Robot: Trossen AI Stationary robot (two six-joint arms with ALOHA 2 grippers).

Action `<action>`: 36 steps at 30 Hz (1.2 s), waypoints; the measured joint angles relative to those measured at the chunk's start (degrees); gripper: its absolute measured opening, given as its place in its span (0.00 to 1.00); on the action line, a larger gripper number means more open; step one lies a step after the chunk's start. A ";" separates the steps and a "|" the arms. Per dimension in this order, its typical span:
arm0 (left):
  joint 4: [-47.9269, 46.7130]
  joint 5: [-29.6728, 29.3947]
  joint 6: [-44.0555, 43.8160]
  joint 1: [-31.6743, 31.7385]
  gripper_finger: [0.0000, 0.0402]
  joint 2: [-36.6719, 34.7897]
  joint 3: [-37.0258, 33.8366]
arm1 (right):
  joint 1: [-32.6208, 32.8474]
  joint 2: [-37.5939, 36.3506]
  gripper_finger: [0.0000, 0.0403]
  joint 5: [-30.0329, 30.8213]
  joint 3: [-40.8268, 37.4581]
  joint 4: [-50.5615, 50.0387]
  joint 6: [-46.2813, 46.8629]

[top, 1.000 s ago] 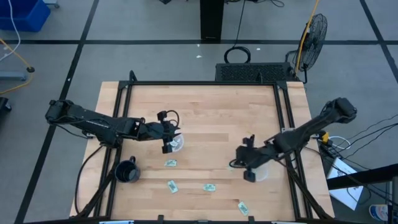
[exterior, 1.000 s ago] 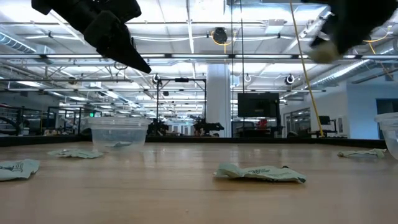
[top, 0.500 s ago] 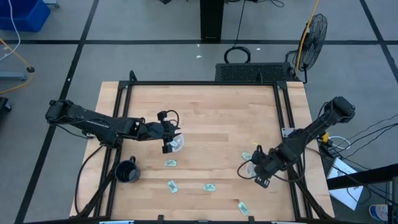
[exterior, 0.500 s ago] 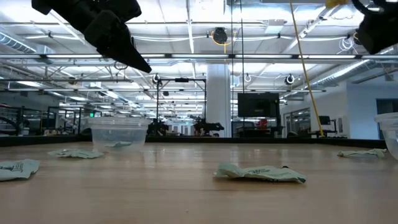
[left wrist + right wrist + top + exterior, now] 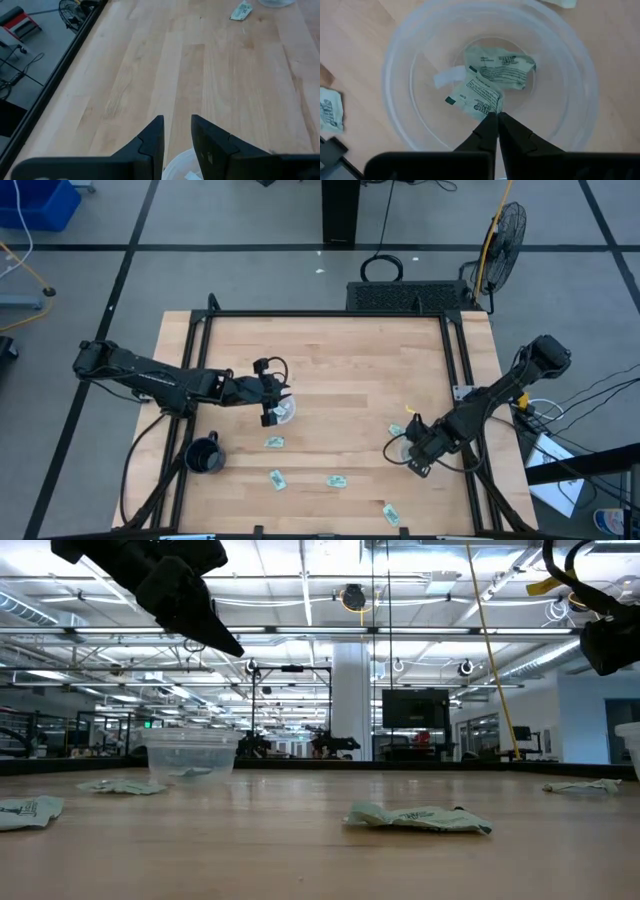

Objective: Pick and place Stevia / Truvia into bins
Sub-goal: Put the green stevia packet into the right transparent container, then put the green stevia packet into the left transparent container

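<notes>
On my left side, my left gripper point(image 5: 268, 412) hangs over the left bin point(image 5: 284, 409) near the table's middle, its fingers point(image 5: 152, 142) slightly parted with nothing between them; the rim of that cup shows just beneath, something white lying in it; a black mug point(image 5: 203, 456) stands toward the near edge on that side. Loose Stevia sachets point(image 5: 275, 443) lie well apart across the near half of the table point(image 5: 340, 370); these are still to be gathered.

Further right, my right gripper point(image 5: 495, 122) is poised directly above the right bin point(image 5: 410, 45), tips pressed together and gripping a sachet by its corner; one sachet rests crumpled on the cup's floor just off the tips; another lies just outside the rim.

I judge this the start of a drop; next I should spread the fingers, lift clear, and reach for the nearest loose sachet.
</notes>
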 joint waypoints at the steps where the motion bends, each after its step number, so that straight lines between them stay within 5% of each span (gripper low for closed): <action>1: -0.01 0.00 0.01 0.00 0.26 0.00 0.00 | 0.00 0.00 0.03 -0.01 0.00 0.07 0.46; 12: -0.02 0.42 0.30 0.00 0.26 0.00 0.00 | -0.45 -0.17 0.19 -0.26 -0.02 2.40 0.89; 22: -3.68 17.08 4.06 -0.41 0.26 0.00 0.00 | -4.13 -7.96 0.14 2.41 -0.02 10.12 -8.08; 28: -12.72 21.11 0.16 -4.08 0.26 1.61 -0.01 | -4.50 -13.80 0.13 15.03 -0.02 17.90 -18.71; 36: -14.26 20.80 -8.94 -12.41 0.26 9.04 -0.07 | -4.50 -13.65 0.13 37.75 -0.02 34.51 -51.53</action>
